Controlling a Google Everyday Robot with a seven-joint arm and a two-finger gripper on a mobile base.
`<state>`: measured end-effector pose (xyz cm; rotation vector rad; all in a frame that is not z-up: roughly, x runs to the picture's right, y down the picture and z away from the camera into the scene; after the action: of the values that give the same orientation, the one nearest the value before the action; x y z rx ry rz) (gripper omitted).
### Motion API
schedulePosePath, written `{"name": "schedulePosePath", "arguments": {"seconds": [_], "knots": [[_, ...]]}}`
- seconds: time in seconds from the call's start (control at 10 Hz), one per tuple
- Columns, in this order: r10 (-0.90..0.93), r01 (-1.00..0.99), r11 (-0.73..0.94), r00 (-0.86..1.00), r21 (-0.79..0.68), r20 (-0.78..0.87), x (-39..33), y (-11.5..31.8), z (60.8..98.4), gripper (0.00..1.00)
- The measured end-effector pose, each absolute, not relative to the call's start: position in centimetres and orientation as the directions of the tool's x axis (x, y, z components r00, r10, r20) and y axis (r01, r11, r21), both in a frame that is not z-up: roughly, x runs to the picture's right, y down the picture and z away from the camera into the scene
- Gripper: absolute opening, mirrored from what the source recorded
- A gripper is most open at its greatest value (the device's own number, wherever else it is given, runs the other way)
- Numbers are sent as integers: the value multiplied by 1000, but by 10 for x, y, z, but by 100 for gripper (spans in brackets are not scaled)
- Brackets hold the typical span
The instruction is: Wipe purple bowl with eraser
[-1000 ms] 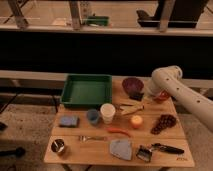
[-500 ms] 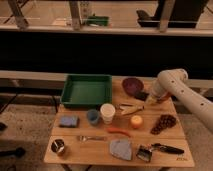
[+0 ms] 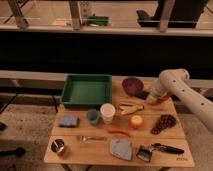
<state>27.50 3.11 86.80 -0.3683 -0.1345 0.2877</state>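
Observation:
The purple bowl (image 3: 132, 85) stands at the back of the wooden table, right of the green tray. My gripper (image 3: 149, 96) comes down from the right on a white arm and sits just beside the bowl's right rim, low over the table. A small dark shape (image 3: 142, 93) at the gripper's tip could be the eraser; I cannot tell whether it is held. The orange-red bowl (image 3: 163, 98) is mostly hidden behind the gripper.
A green tray (image 3: 86, 90) is at the back left. On the table are a blue sponge (image 3: 68, 121), blue cup (image 3: 92, 116), white cup (image 3: 107, 112), orange (image 3: 136, 121), grapes (image 3: 163, 122), grey-blue cloth (image 3: 121, 148), metal cup (image 3: 58, 146) and black-handled tool (image 3: 161, 148).
The arm has moved left, bringing my gripper from over the orange-red bowl to the purple bowl's right rim.

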Motion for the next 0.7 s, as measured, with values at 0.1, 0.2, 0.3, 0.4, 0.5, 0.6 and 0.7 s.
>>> {"name": "schedulePosePath", "arguments": {"seconds": [0.1, 0.2, 0.3, 0.4, 0.5, 0.6, 0.7], "knots": [[299, -246, 899, 949, -363, 97, 270, 21, 869, 0], [298, -243, 904, 948, -352, 113, 268, 13, 867, 0], [299, -242, 911, 945, -336, 132, 269, 1, 863, 0], [302, -241, 913, 941, -328, 150, 267, -8, 861, 0], [303, -236, 914, 938, -328, 170, 262, -13, 863, 0], [308, -233, 914, 931, -332, 194, 258, -13, 870, 0], [312, -230, 915, 925, -332, 217, 256, -13, 875, 0]]}}
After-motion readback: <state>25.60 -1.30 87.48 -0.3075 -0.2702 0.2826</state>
